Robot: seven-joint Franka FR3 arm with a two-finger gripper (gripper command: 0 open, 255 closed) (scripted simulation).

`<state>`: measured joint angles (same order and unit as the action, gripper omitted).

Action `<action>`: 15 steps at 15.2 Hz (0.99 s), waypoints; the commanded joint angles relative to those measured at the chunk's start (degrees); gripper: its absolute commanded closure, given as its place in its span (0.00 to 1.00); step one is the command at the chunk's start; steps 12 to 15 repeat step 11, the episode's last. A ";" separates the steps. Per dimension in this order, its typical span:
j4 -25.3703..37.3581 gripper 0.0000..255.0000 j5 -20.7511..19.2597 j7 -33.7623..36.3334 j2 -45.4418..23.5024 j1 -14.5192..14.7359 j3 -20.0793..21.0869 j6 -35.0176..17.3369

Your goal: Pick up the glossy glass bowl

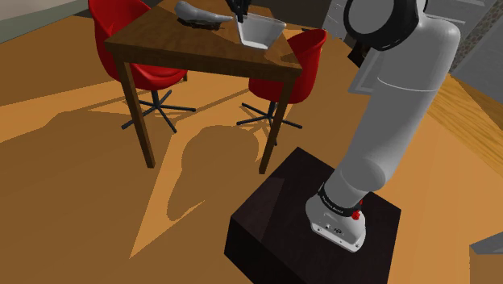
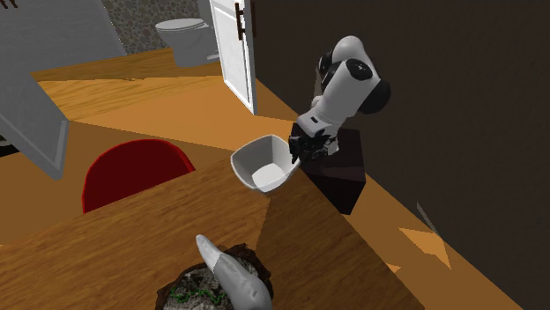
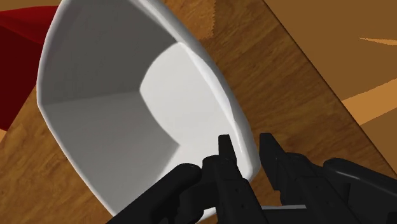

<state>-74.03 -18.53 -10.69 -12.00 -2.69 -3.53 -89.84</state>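
At the right edge of the brown wooden table (image 1: 185,50), shoulder view: white glossy square-sided bowl (image 3: 127,95).
Gripper: black two-finger gripper (image 3: 245,147), jaws pinching the bowl's near rim.
Left of bowl, second exterior view: red chair (image 2: 132,172).

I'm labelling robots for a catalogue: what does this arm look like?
A white arm of thick rounded links, with a black joint cap, a black band and a small red mark near its base. The jaws are all black and angular.
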 commanded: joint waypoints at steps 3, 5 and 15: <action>5.80 1.00 0.05 -1.18 -1.72 0.11 -0.02 3.85; 8.88 1.00 0.06 -1.80 -2.75 0.15 -0.05 5.81; 16.31 1.00 0.05 -3.24 -5.50 0.23 -0.17 10.27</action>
